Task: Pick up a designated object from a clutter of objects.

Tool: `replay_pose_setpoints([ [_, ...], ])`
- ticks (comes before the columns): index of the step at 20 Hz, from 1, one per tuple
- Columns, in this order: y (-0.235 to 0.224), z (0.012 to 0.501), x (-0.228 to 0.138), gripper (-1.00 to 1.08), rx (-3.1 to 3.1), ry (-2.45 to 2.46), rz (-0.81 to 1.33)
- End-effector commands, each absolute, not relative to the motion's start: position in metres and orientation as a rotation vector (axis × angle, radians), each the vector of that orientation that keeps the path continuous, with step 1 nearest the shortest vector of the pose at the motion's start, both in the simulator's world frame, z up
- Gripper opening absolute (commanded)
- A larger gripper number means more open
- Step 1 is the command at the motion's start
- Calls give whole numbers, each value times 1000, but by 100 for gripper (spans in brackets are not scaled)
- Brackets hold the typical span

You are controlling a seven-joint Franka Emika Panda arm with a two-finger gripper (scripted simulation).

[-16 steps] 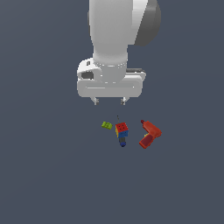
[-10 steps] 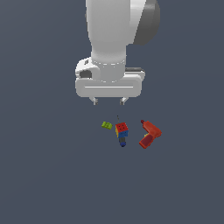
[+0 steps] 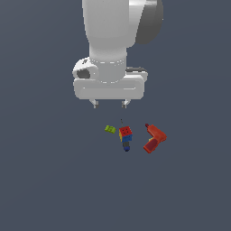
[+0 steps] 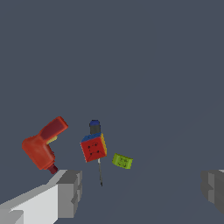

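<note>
Since earlier frames, arm shifted slightly toward exterior view's left; objects unmoved. Gripper (image 3: pixel 109 105) hangs above floor (image 3: pixel 45 180), fingers spread wide, holding nothing. Puzzle cube (image 3: pixel 126 133) lies on floor below gripper, red face up, blue and yellow sides visible. Screwdriver (image 4: pixel 97 153) lies under or against cube; exact contact cannot be told. Green block (image 3: pixel 110 129) just beside cube on exterior view's left. Red drill (image 3: pixel 154 138) near cube on exterior view's right, apart from it.

A small puzzle cube (image 3: pixel 126 133) shows red, blue and yellow squared faces. Beside it: a lime-green block (image 3: pixel 110 129), a red-orange power drill (image 3: pixel 154 138), a dark, blue-capped screwdriver (image 4: pixel 97 148).
</note>
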State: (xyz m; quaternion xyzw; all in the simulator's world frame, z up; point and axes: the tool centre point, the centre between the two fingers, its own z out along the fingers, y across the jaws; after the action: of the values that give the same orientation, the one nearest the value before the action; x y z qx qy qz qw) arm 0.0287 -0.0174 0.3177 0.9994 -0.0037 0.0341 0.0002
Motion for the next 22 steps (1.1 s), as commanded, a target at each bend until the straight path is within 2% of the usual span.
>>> replay_pose_setpoints([
  [1, -17, 316, 29, 100, 3139, -9, 106],
  [10, -3, 274, 30, 100, 3134, 76, 84],
  [22, 37, 160, 12, 100, 3120, 313, 24],
])
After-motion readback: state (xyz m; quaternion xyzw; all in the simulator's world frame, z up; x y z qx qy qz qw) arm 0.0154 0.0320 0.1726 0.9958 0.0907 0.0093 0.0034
